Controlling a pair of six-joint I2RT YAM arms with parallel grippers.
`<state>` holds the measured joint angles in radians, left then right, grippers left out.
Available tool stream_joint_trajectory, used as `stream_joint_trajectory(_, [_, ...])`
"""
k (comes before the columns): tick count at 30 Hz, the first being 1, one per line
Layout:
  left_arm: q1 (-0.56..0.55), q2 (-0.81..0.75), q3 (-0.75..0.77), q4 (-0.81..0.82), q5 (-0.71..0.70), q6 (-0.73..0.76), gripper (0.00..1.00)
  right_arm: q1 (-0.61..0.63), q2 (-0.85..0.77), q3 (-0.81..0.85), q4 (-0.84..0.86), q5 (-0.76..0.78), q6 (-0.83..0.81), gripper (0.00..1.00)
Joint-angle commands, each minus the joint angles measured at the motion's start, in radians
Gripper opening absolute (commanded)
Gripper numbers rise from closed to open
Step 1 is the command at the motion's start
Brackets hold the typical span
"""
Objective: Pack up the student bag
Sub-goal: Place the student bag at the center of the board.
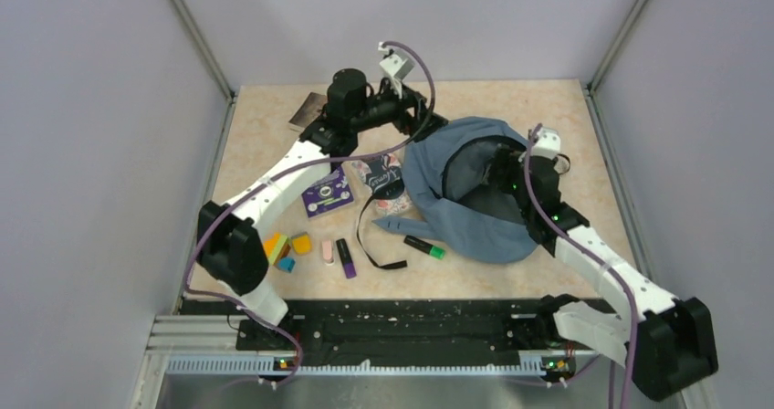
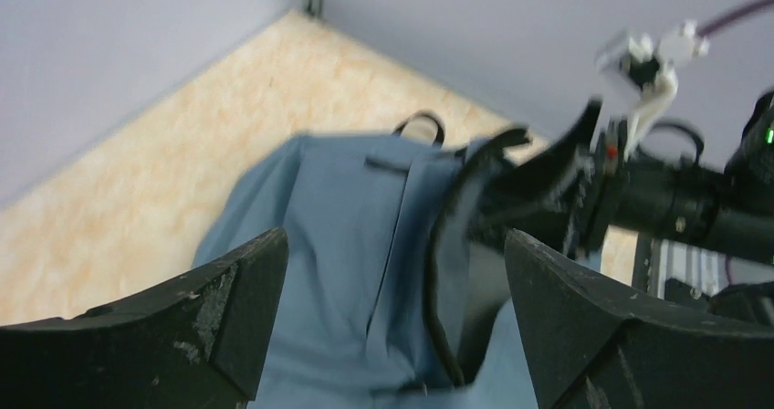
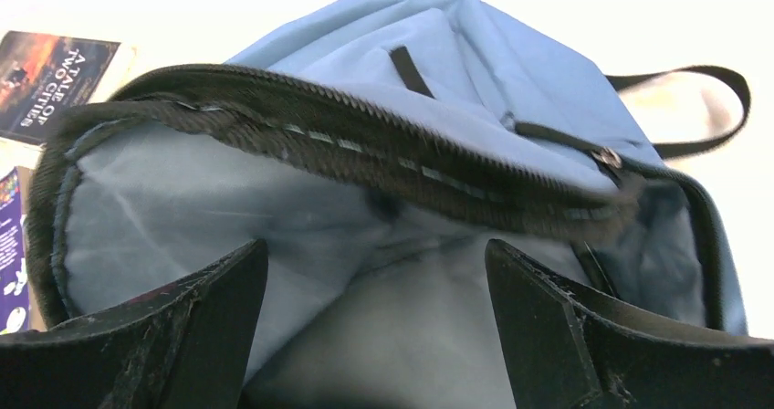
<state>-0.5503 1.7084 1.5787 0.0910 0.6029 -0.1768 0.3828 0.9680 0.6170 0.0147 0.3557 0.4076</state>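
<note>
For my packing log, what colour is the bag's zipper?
Black zipper, clearest in the right wrist view.

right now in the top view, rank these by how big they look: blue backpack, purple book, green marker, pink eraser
1. slate-blue fabric backpack
2. flat purple square book
3. green-capped black marker
4. small pink eraser

Eyes on the beige desk (image 1: 493,99): up by the far left corner sits a dark paperback (image 1: 308,110), "A Tale of Two Cities" on its cover. Mid-desk there's a purple book (image 1: 327,193), with a patterned white one (image 1: 383,176) just beside it. Toward the near edge, left to right: coloured blocks (image 1: 285,249), a pink eraser (image 1: 328,252), a purple highlighter (image 1: 346,257), then a green highlighter (image 1: 424,246).
</note>
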Motion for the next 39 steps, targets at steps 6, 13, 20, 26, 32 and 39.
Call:
stream_joint_trajectory(6, [0.041,-0.284,-0.476,0.011,-0.236,-0.088,0.93,-0.022,0.531,0.383,0.073,-0.03,-0.067,0.86])
stream_joint_trajectory(13, [0.055,-0.401,-0.69,0.002,-0.392,-0.177,0.94,-0.054,0.931,0.534,-0.012,-0.176,0.017,0.8])
stream_joint_trajectory(20, [0.068,-0.479,-0.751,-0.055,-0.471,-0.222,0.95,-0.054,0.903,0.536,-0.039,-0.182,-0.022,0.81])
stream_joint_trajectory(26, [0.074,-0.532,-0.777,-0.118,-0.531,-0.231,0.96,-0.055,0.756,0.594,-0.204,-0.136,-0.136,0.84])
stream_joint_trajectory(32, [0.094,-0.567,-0.812,-0.132,-0.581,-0.242,0.97,-0.053,0.612,0.571,-0.304,-0.066,-0.196,0.88])
stream_joint_trajectory(39, [0.143,-0.579,-0.834,-0.164,-0.626,-0.279,0.98,-0.052,0.497,0.516,-0.328,-0.047,-0.211,0.9])
